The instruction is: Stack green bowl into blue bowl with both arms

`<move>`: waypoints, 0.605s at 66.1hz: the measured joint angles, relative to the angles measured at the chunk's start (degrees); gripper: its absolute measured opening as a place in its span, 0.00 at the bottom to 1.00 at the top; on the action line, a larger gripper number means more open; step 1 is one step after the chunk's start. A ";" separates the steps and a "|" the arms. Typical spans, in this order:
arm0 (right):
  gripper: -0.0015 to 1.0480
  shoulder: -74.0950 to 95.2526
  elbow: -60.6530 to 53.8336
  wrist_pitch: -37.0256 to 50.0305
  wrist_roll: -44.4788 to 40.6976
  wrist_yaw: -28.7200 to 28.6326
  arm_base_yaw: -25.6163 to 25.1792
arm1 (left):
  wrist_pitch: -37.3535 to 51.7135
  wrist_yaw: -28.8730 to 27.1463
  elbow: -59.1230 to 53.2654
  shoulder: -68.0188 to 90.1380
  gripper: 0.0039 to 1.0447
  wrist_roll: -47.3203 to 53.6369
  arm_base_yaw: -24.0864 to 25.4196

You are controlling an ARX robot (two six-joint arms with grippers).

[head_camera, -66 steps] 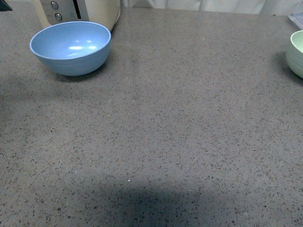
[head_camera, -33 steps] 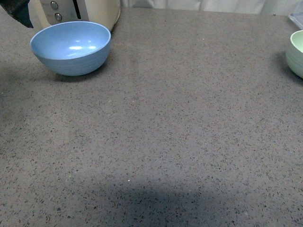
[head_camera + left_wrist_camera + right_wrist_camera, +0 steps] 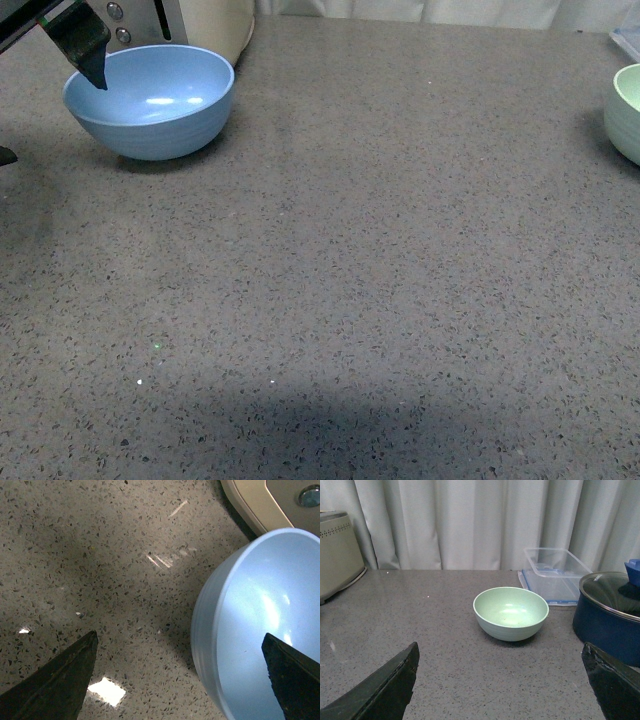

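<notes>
The blue bowl stands upright at the far left of the speckled counter. My left gripper is open at its left rim. In the left wrist view the left gripper straddles the blue bowl's rim, one finger over the inside and one over the counter outside. The green bowl stands at the right edge of the front view, cut off. In the right wrist view the green bowl stands upright and empty ahead of my open right gripper, apart from it. The right gripper is out of the front view.
A cream toaster stands right behind the blue bowl and shows in the left wrist view. A clear lidded container and a dark blue pot with a glass lid stand beside the green bowl. A curtain hangs behind.
My left gripper has come into the front view from the upper left and moved down and right to the blue bowl's left rim. The bowls have not moved.
</notes>
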 joint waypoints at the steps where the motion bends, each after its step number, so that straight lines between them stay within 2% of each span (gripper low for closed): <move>1: 0.91 0.00 0.00 0.00 0.00 0.00 0.00 | 0.00 0.09 0.13 0.15 0.94 -0.09 0.09; 15: 0.91 0.00 0.00 0.00 0.00 0.00 0.00 | 0.31 3.39 1.40 1.38 0.94 -1.75 0.70; 40: 0.91 0.00 0.00 0.00 0.00 0.00 0.00 | -0.92 4.55 4.35 4.28 0.94 -3.50 0.63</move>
